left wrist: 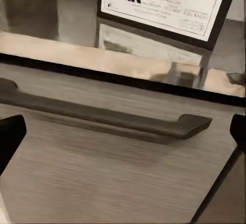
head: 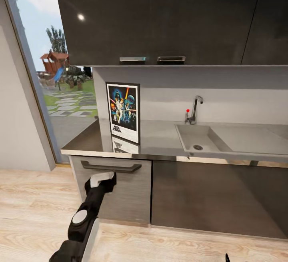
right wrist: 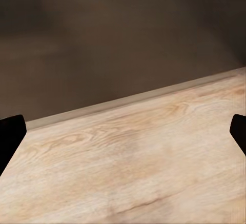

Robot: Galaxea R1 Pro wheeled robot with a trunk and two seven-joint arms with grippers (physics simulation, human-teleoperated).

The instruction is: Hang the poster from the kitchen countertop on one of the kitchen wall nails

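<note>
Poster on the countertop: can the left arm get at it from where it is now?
Probably yes. The poster stands upright near the countertop front edge, nothing before it. The left tool, open, sits lower, facing the drawer handle, so it must rise first.

The black-and-white jointed left arm [head: 86,214] reaches forward, its wrist low, below the countertop. Its black two-fingered left tool [left wrist: 123,131] is spread wide and empty. The right tool [right wrist: 123,131] likewise seems wide apart, only its dark fingertips [right wrist: 10,131] showing.
</note>
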